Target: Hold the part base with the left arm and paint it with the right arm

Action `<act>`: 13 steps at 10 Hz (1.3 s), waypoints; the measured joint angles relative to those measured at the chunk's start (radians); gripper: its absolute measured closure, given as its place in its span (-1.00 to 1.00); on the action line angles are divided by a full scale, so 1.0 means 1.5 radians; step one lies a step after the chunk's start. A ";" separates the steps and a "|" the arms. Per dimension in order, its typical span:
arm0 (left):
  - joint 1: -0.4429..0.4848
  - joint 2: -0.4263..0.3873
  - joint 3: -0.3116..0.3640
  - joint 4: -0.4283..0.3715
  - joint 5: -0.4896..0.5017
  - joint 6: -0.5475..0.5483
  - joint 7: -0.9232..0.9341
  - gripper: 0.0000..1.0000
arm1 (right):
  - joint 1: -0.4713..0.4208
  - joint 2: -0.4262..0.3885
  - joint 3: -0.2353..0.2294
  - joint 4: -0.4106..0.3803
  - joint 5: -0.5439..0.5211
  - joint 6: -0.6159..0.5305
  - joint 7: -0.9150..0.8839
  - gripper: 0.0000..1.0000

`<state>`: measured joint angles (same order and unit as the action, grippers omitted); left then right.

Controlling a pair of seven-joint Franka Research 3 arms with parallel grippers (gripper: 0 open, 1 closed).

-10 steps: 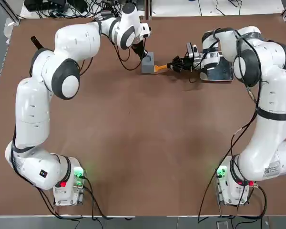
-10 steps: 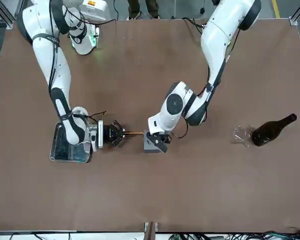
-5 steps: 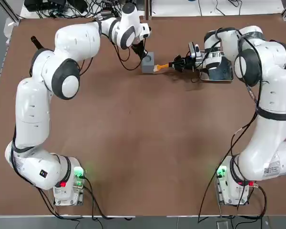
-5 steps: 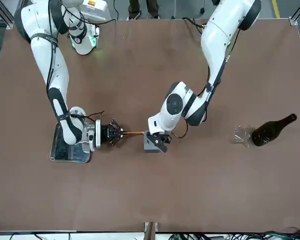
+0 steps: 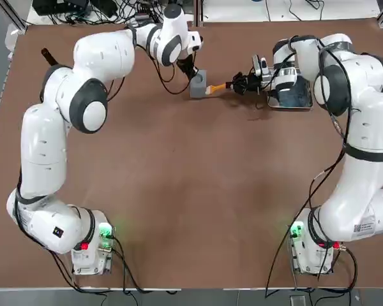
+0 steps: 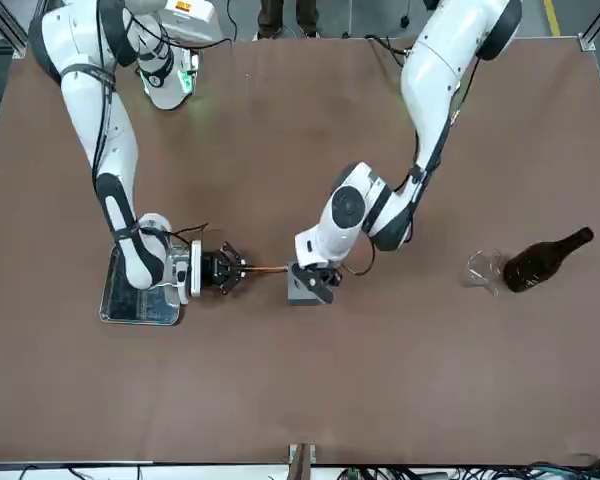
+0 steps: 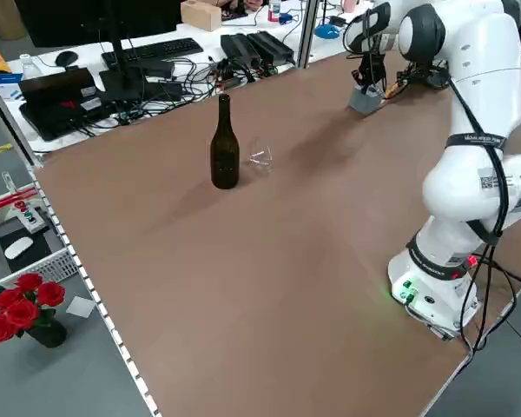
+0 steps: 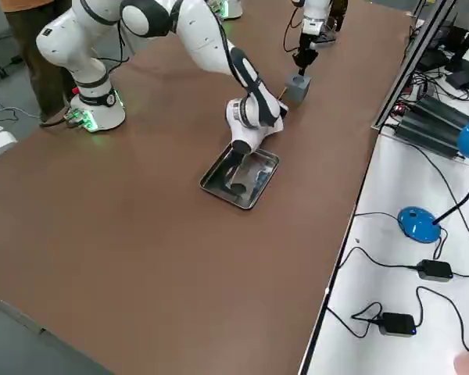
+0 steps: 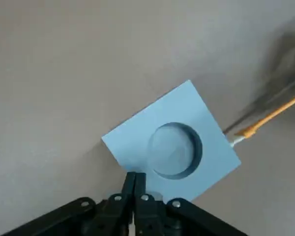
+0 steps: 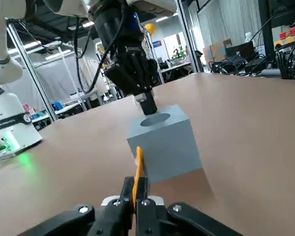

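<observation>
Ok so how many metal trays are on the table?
1. The tray lies flat under the wrist of the right arm, beyond the grey block as seen from the left arm. The side views show no other.

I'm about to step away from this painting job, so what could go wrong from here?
The left gripper is at the edge of the grey square block with a round hole; if its hold is slight, brush pressure might turn or shift the block.

The right gripper pinches a thin orange-handled brush, which could twist or slip while pushing on the side face.

The two grippers work close together, so a longer stroke might bump them.
</observation>
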<state>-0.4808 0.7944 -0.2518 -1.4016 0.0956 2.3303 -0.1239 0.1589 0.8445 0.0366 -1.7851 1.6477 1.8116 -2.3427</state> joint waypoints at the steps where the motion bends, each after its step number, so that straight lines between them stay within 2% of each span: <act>1: 0.000 0.000 0.000 0.000 0.000 0.000 0.000 0.89 | 0.002 -0.003 0.007 0.006 0.006 0.020 0.006 0.90; 6: 0.000 0.000 0.000 0.000 0.000 0.000 0.000 0.89 | 0.005 -0.004 0.017 0.062 0.024 0.081 0.067 0.90; 10: 0.000 0.000 0.000 0.000 0.000 0.000 0.000 0.89 | 0.004 -0.004 0.011 0.118 0.025 0.124 0.136 0.90; 11: -0.001 0.000 0.000 0.000 0.000 0.000 0.000 0.89 | 0.003 -0.008 -0.008 0.131 0.016 0.125 0.175 0.90; 13: -0.001 0.000 0.000 0.000 0.000 0.000 0.000 0.89 | -0.002 -0.044 -0.079 0.151 -0.084 0.105 0.338 0.90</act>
<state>-0.4819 0.7945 -0.2512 -1.4012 0.0956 2.3303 -0.1239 0.1562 0.7778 -0.0814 -1.5591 1.5215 1.9689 -1.8360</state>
